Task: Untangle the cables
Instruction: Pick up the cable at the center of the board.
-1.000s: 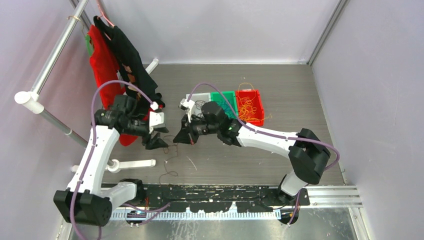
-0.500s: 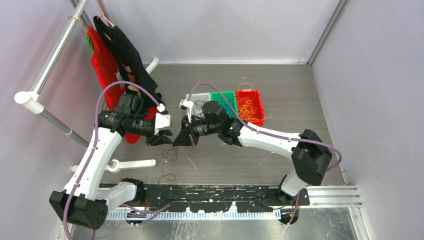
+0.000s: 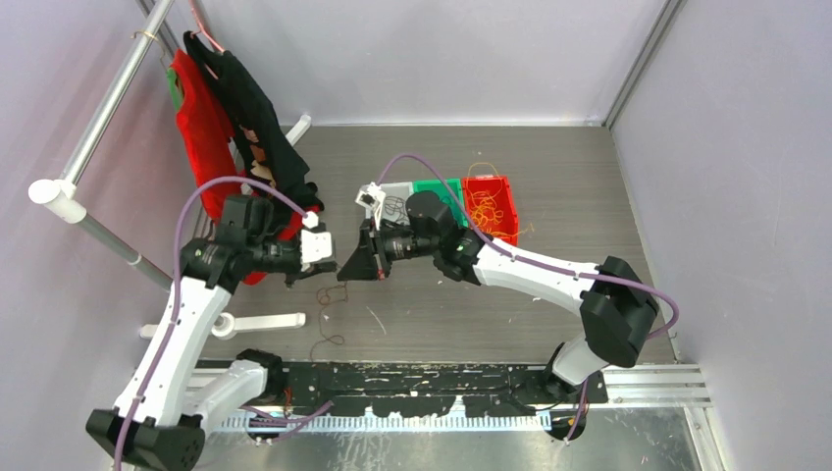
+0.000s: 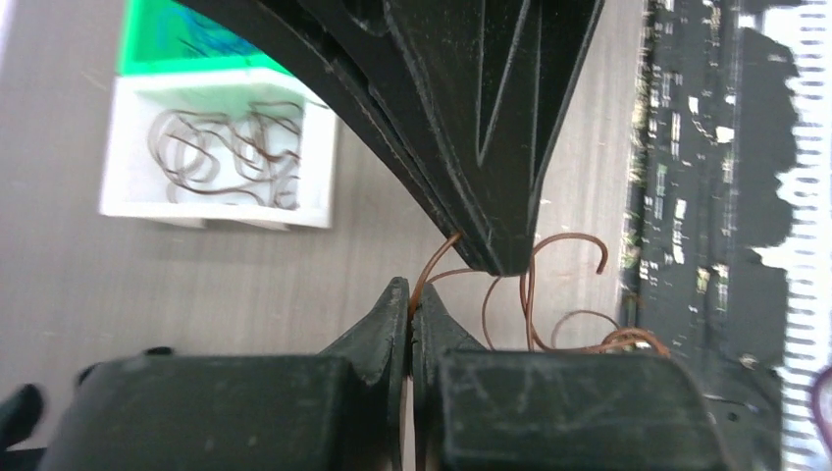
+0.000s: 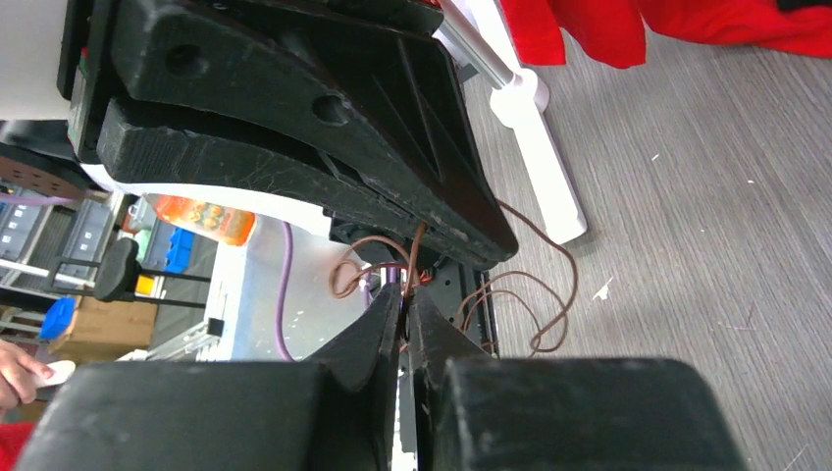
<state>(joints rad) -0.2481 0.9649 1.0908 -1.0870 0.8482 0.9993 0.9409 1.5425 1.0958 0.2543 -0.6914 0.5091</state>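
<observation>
Dangling in kinked brown loops, cables [image 4: 569, 235] pinched by closed left tool [image 4: 410, 304] and closed right tool [image 5: 404, 306].

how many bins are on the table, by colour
white bin: 1
green bin: 1
red bin: 1
total: 3
</observation>
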